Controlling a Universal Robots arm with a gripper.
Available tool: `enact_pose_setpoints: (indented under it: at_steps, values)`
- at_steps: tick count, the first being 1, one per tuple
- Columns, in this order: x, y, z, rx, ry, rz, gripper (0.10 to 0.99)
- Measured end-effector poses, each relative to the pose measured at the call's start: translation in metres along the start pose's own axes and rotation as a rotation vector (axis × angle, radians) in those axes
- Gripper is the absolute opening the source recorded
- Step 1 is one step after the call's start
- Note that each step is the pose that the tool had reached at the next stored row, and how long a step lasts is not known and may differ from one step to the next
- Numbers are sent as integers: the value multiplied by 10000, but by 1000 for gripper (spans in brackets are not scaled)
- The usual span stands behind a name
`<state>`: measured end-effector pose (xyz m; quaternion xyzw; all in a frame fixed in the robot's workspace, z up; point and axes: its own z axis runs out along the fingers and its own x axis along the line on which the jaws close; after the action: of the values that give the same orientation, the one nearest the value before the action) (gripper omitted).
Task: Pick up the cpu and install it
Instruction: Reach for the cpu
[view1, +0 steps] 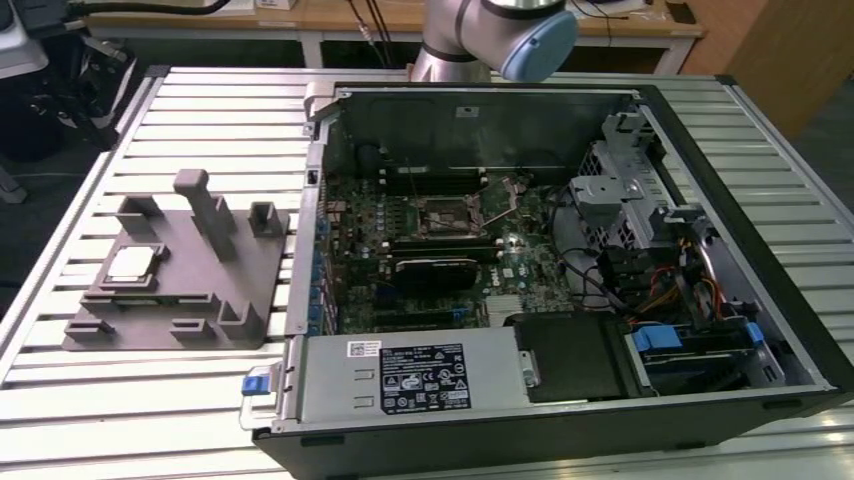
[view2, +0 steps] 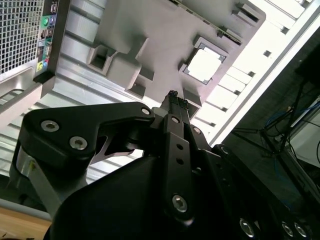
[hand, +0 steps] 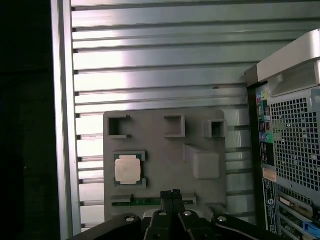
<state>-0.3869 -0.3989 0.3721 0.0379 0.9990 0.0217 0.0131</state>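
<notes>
- Count: one cpu (view1: 130, 264), one grey stepped block (view1: 174, 300), one open computer case (view1: 534, 440), one robot arm (view1: 483, 35), one gripper (hand: 170, 194), all on one slatted metal table (view1: 200, 110).
- cpu: lies flat, silvery top up, in a square recess of the grey block, at the exterior view's left. It is well apart from the case and outside it.
- Gripper: fingertips pressed together with nothing between them. They touch nothing.
- In both wrist views the gripper (view2: 173, 96) hangs over the block's edge, near the cpu (view2: 205, 66) but apart from it.
- Exterior view: shows the case interior with one motherboard (view1: 400, 240) and one dark square socket frame (view1: 447, 213) at frame centre. The arm's base is at the top centre, behind the case.
- First wrist view: cpu (hand: 128, 169) seen straight down, plus the case's perforated rear panel (hand: 295, 145) with coloured ports.
- Second wrist view: same block at a slant, with the gripper's black body in front.
</notes>
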Motion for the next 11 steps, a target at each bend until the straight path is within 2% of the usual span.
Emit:
enact_pose_setpoints:
  at_steps: [11]
  values:
    - [212,-19,72,0,1,1,106]
